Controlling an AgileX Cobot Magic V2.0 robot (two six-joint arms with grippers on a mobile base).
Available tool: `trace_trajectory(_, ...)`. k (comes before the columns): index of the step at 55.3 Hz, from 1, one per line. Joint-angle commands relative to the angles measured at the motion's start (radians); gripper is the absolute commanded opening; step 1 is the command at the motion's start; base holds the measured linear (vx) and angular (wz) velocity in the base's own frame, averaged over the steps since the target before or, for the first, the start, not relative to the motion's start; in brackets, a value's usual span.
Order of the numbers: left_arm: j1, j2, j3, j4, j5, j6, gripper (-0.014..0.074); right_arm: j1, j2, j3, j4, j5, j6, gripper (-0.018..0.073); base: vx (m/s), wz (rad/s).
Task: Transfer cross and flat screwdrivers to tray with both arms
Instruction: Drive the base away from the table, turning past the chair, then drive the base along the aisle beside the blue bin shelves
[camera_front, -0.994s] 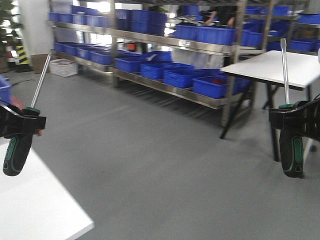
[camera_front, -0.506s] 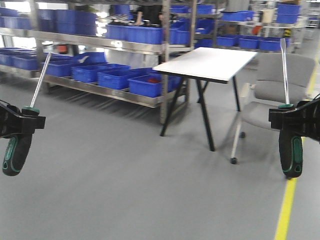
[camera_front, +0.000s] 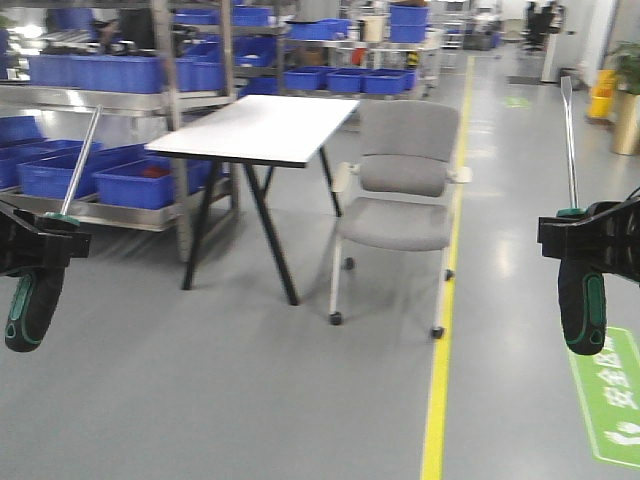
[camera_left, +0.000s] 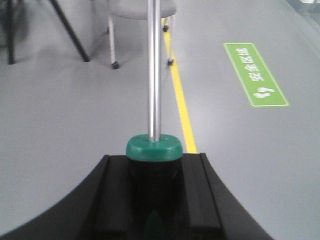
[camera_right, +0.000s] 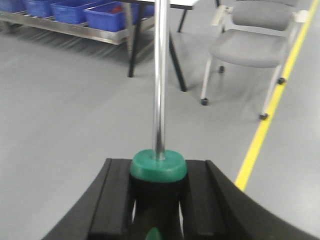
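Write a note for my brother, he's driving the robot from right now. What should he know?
Left hand: shut on the left screwdriver, shaft pointing up.
Right hand: shut on the right screwdriver, shaft pointing up.
Tray: not in view. Ahead are a white table, a grey chair and open floor.
Done: both screwdrivers are picked up.
Left: find the tray, set both in it, let go.
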Motion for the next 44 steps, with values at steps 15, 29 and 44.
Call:
trace_trajectory(15, -0.004, -0.027, -0.031, -0.036, -0.073, -0.001, 0.0000, -0.007, -0.024, -0.031, 0.003, -0.089, -0.004, -0.0008, 0.25, -0.44)
trace_trajectory(29, -0.004, -0.027, -0.031, -0.036, -0.073, -0.001, 0.0000, -0.007, -0.024, -0.031, 0.003, -0.087, -0.004, -0.0008, 0.31, -0.22)
trace_trajectory(44, -0.004, -0.027, -0.031, -0.036, -0.073, -0.001, 0.0000, -0.007, -0.024, -0.031, 0.003, -0.087, -0.004, -0.0008, 0.40, 0.04)
